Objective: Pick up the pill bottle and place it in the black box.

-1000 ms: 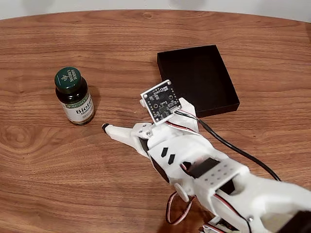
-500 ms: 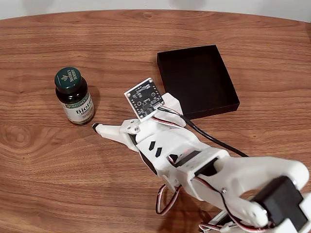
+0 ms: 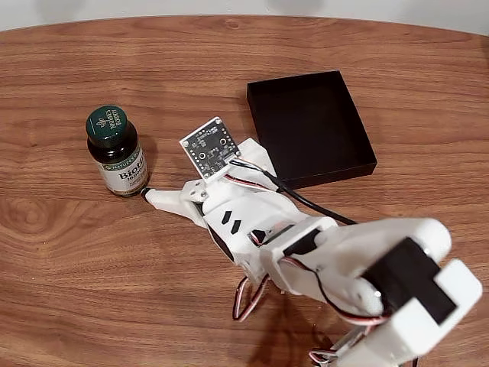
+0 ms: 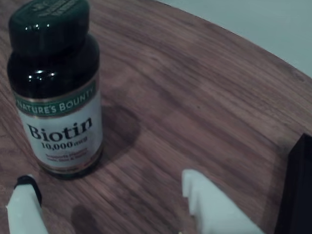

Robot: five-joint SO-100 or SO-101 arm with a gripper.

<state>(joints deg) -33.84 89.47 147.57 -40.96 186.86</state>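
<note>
The pill bottle (image 3: 117, 152) stands upright on the wooden table at the left in the fixed view, amber with a dark green cap and a white label; it is large at the upper left of the wrist view (image 4: 56, 92). My gripper (image 4: 105, 195) is open, nothing between its fingers. Its black-tipped left finger (image 4: 24, 202) lies just in front of the bottle's base, and in the fixed view that fingertip (image 3: 147, 193) almost touches the bottle's lower right. The bottle stands beside the gap, not inside it. The black box (image 3: 312, 126) lies empty at the upper right.
The white arm (image 3: 321, 260) with its camera board (image 3: 208, 147) stretches from the lower right across the table's middle. Wires loop below the arm. The box's edge (image 4: 297, 190) shows at the wrist view's right border. Bare wood surrounds the bottle.
The arm has swung left toward the bottle. The black-tipped fingertip has moved from a short way off to right by the bottle's base. Bottle and box have not moved.
</note>
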